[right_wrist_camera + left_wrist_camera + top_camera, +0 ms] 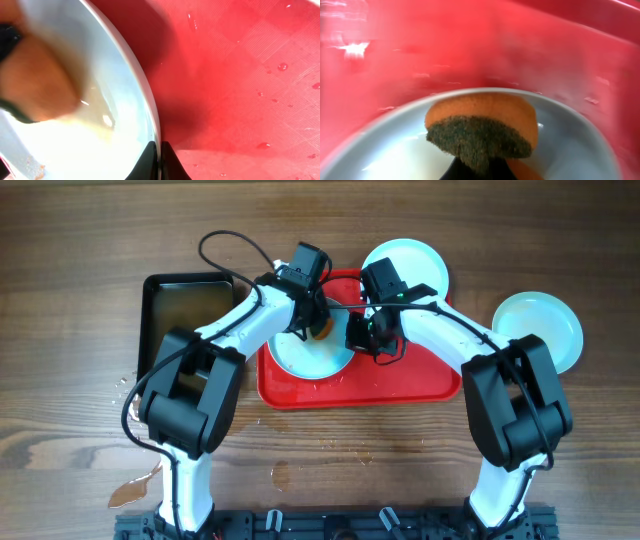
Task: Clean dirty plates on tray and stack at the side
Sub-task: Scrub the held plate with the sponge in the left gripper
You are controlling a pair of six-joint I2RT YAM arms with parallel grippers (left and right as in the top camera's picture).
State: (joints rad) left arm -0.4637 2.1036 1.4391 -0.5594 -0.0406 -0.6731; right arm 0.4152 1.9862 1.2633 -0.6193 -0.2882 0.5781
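Overhead, the red tray (420, 385) sits mid-counter (80, 250) with both arms reaching over it. The first plate (305, 358) lies flat on the tray's left half. The left jaws are clamped on an orange sponge (322, 328) at that plate's far edge, and the right jaws meet the plate's right rim. A second plate (415, 260) lies at the tray's far right corner; I cannot tell whether it rests on the rim or just behind it. A third plate (545, 320) lies on the counter, right of the tray and apart from it. A black pan (185, 310) of brownish water stands left of the tray, and a puddle (135, 492) spreads on the counter near the left arm's base.

Next, the left wrist view shows the sponge (485, 122), orange with a dark green scouring face, gripped from above and pressed onto the plate (570, 145), with red tray (470, 45) beyond.

Lastly, the right wrist view shows the jaws closed on the plate's (115, 70) thin rim, one finger on each side. A brownish film wets the plate, the sponge (40, 85) is a blur at left, and droplets dot the tray (240, 75).
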